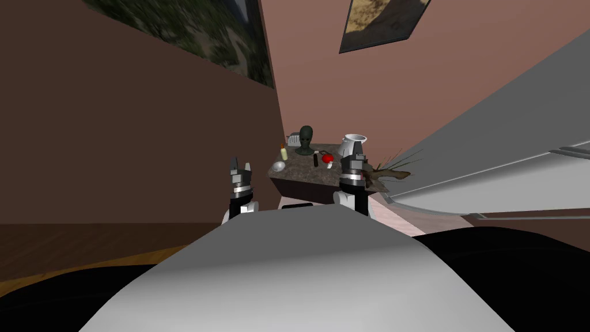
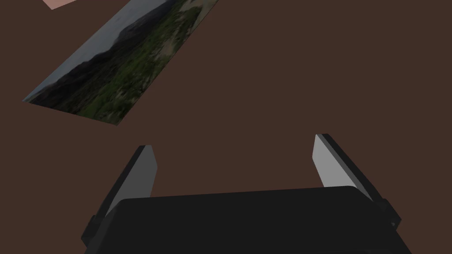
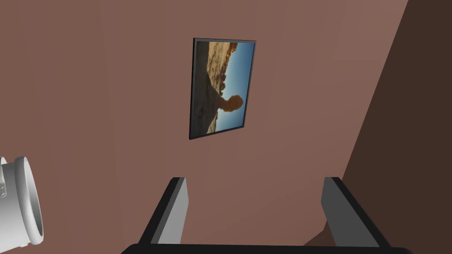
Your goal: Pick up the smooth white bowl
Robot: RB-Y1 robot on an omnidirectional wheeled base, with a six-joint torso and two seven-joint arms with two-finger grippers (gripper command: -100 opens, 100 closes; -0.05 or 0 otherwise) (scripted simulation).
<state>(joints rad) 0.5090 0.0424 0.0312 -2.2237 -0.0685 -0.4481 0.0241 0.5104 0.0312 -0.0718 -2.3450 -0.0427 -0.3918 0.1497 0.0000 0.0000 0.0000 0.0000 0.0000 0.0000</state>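
My left pincer [image 1: 241, 168] and right pincer [image 1: 352, 157] stand spread and empty; the small white bowl [image 1: 279, 166], on the table's [image 1: 299, 173] corner at three o'clock of the left one, looks light, stiff and slick, so I'd pinch its rim.

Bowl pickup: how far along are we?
Done: I face the table. In hand: nothing; left gripper and right gripper are both open and empty. To do: reach the bowl on the table's near left corner, grip it, lift.
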